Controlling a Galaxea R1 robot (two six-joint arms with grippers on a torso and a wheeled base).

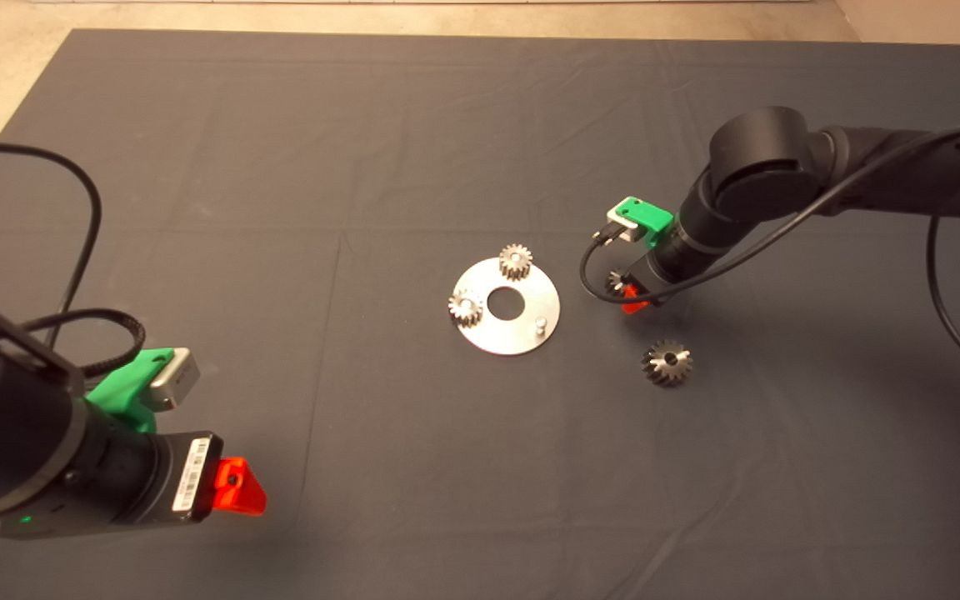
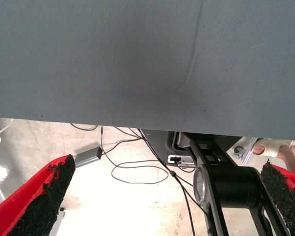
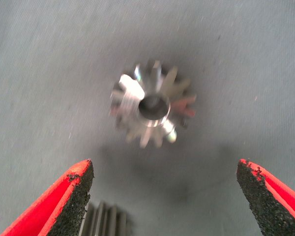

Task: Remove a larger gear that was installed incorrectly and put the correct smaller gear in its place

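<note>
From above, the larger gear [image 1: 668, 362] lies on the dark mat [image 1: 363, 167], right of the round plate [image 1: 530, 329]. The right claw [image 1: 632, 297] hovers just above the smaller gear [image 1: 614, 282]. The left claw [image 1: 240, 487] waits lower left.

Left wrist: fingers [image 2: 44, 196] spread open.

Right wrist: the claw [image 3: 164, 196] is open, holding nothing, with the smaller gear [image 3: 152, 104] ahead and the larger gear [image 3: 105, 220] beside one finger.

robot lab, dark mat [image 1: 280, 167], floor cables [image 2: 137, 172], bare concrete

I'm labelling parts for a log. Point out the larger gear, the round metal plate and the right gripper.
larger gear [image 1: 668, 362]: head view, on its toothed face beside the hole.
round metal plate [image 1: 522, 333]: head view, on bare plate near the rim.
right gripper [image 1: 635, 298]: head view, between its red fingertips.
</note>
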